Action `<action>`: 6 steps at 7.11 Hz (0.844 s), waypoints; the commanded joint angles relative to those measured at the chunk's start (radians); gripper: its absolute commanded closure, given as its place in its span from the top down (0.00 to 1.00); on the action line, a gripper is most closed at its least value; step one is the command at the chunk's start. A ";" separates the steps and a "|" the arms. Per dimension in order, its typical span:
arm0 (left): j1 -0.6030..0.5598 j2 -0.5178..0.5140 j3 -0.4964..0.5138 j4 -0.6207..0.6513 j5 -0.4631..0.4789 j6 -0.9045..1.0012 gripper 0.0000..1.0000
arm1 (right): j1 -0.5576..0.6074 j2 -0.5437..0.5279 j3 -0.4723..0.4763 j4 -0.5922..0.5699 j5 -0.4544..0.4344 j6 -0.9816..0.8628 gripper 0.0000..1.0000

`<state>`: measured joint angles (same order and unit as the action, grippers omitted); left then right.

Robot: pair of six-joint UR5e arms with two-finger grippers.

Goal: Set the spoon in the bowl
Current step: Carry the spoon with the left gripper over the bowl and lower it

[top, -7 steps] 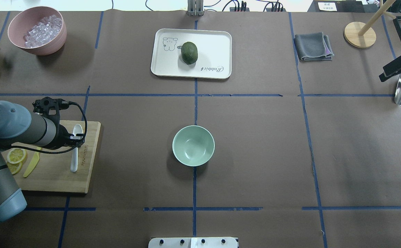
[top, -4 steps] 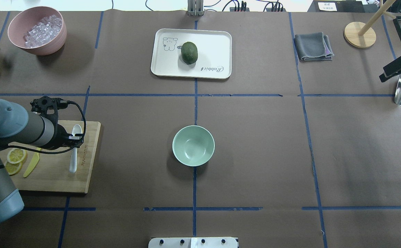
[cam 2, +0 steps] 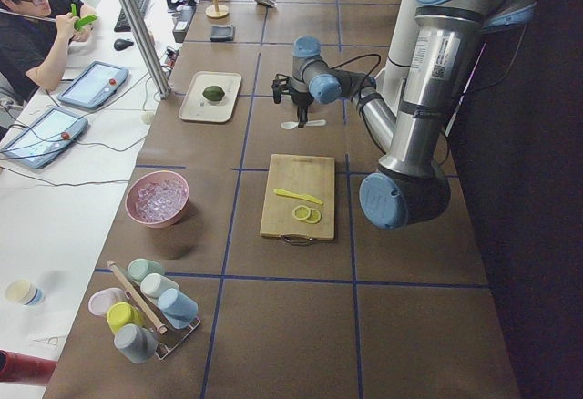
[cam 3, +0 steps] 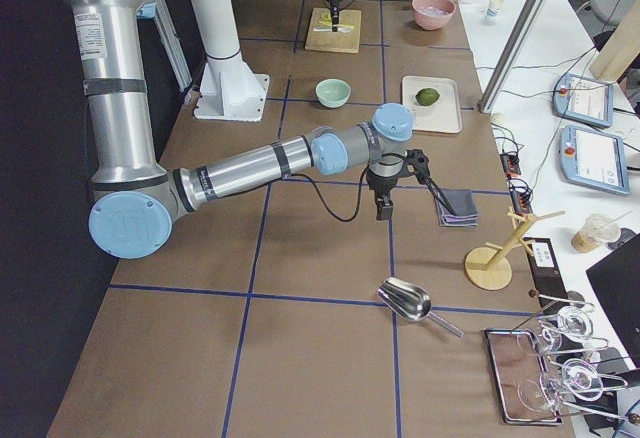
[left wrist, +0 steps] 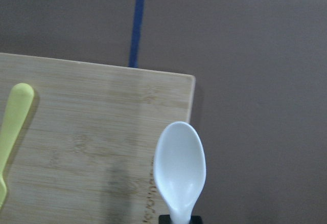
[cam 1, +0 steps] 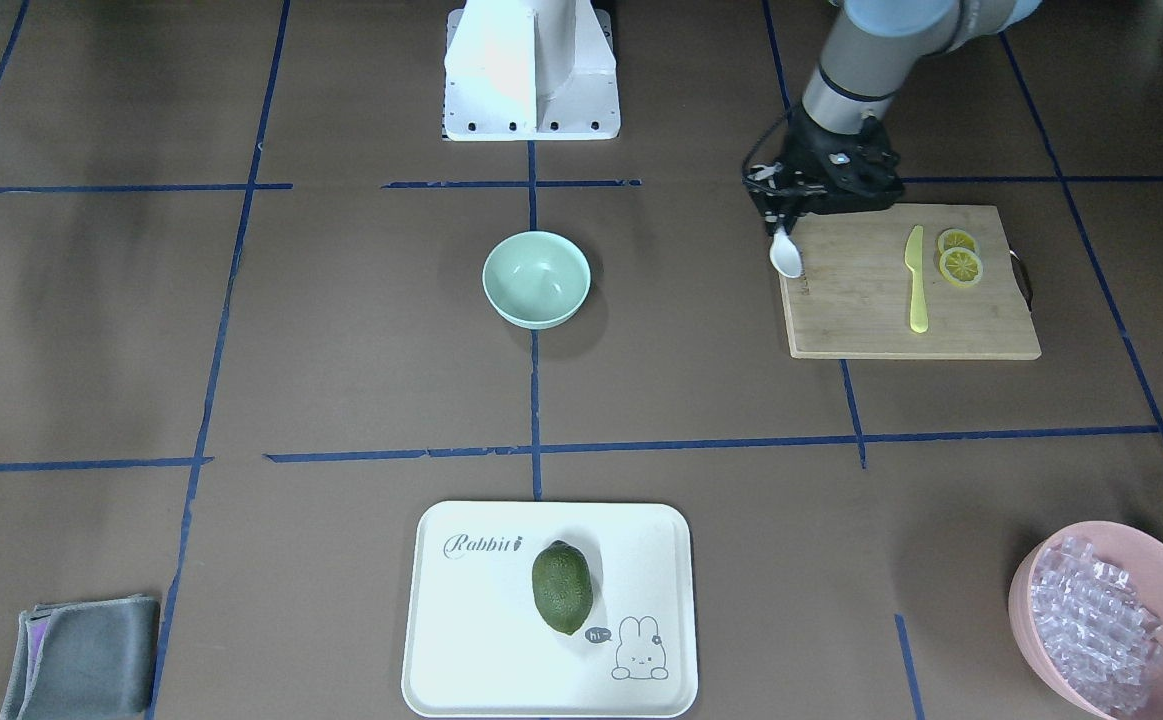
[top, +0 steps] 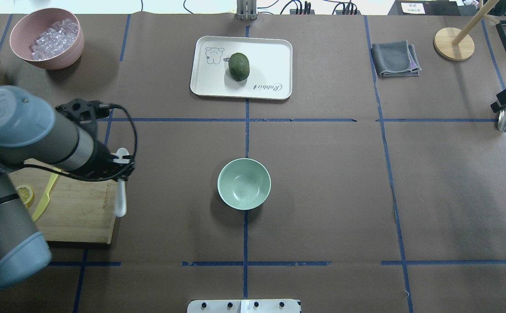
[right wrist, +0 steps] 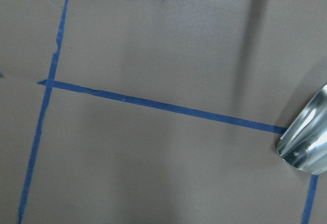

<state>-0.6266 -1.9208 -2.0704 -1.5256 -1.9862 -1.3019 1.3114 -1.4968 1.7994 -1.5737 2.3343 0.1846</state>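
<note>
Left gripper [top: 121, 170], at left of the overhead view: fingers clamped on the white plastic spoon [top: 121, 200] just behind its scoop, held above the right edge of the wooden cutting board [top: 74, 217]. The mint-green bowl [top: 244, 184] sits at frame centre, well apart. Good practice is to carry the spoon level, clear the rim, centre it, and lower before release. Right gripper [cam 3: 383, 201]: finger state cannot be told.

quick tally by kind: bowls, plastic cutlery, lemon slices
bowls: 2 (mint bowl, pink bowl)
plastic cutlery: 2 (spoon, knife)
lemon slices: 2
total: 6
</note>
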 commanded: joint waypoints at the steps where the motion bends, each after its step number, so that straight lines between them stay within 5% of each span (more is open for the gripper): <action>1: 0.062 -0.275 0.161 0.006 -0.025 -0.213 0.00 | 0.075 -0.049 -0.044 0.001 0.040 -0.155 1.00; 3: 0.091 -0.353 0.298 -0.106 -0.023 -0.226 0.00 | 0.094 -0.066 -0.052 0.001 0.043 -0.177 1.00; 6: 0.152 -0.357 0.338 -0.149 -0.026 -0.224 0.03 | 0.095 -0.066 -0.052 0.001 0.045 -0.174 1.00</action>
<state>-0.4991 -2.2743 -1.7410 -1.6665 -2.0109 -1.5261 1.4050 -1.5625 1.7476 -1.5723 2.3779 0.0106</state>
